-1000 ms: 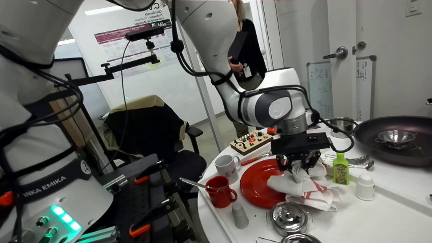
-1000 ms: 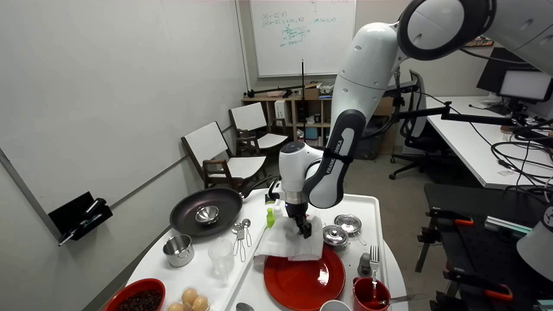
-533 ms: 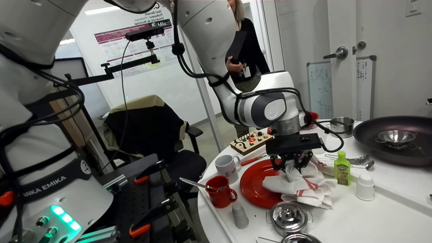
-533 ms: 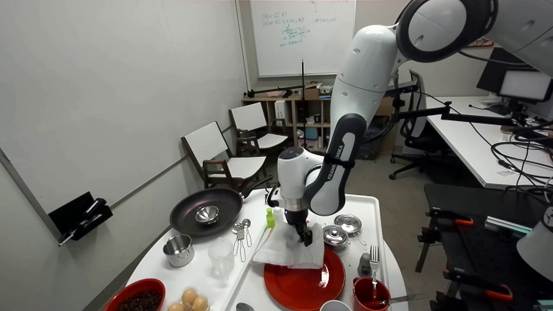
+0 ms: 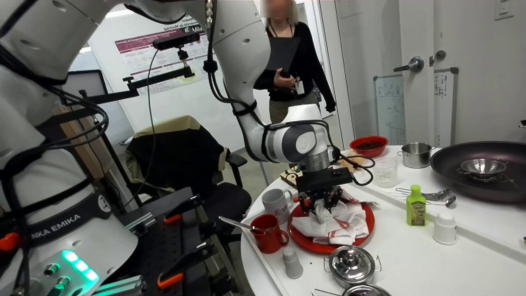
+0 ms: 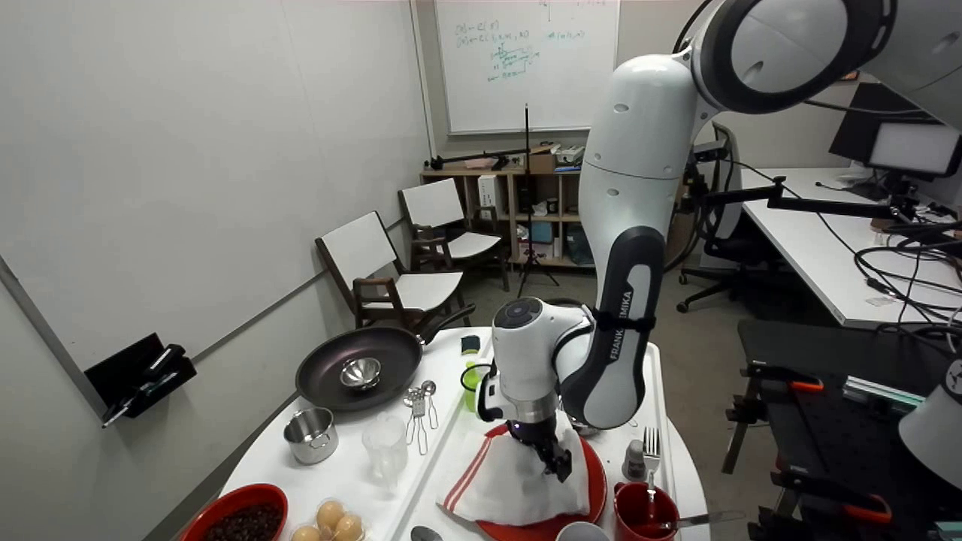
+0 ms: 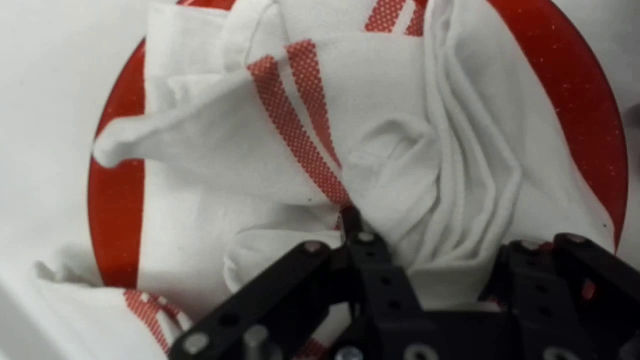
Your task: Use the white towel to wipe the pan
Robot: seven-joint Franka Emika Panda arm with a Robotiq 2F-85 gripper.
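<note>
Pinched white towel point(image 7: 370, 110) on the red plate point(image 7: 582, 117), pan point(image 6: 327, 372) well apart by the wall point(image 6: 225, 150)

The hand point(image 5: 320, 204) pinches a gathered fold of the white towel, cloth bunched up within its grip. The towel covers most of the plate in the wrist view, with arcs of red rim showing on both sides; in an exterior view a striped flap spills past the plate toward the raised rim of the white tray point(image 5: 411, 263). That rim runs across the counter point(image 6: 331, 473) between plate and pan. The pan stands outside the tray at the counter's edge along the wall, a small steel colander point(image 5: 483, 166) inside it, its handle slanting across the edge.

Room is tight toward the edge nearest the robot base point(image 5: 65, 230): a grey mug point(image 5: 276, 204) stands just beside the plate, a red mug point(image 5: 267, 241) and a grey shaker point(image 5: 292, 263) sit between plate and edge, and a knife point(image 5: 234, 223) in the red mug pokes out past that edge. A lidded pot point(image 5: 352, 267) stands close to the plate's rim; whether they touch, I cannot tell. Toward the green bottle point(image 5: 416, 206) and the white shaker point(image 5: 445, 229) the room widens, a broad patch of tray floor lying between them and the plate. Over the tray's rim, steel utensils point(image 6: 419, 409) lie between the green bottle and the pan. A steel pot point(image 6: 310, 439) stands just beside the pan at the wall edge, a clear cup point(image 6: 385, 443) farther in.
</note>
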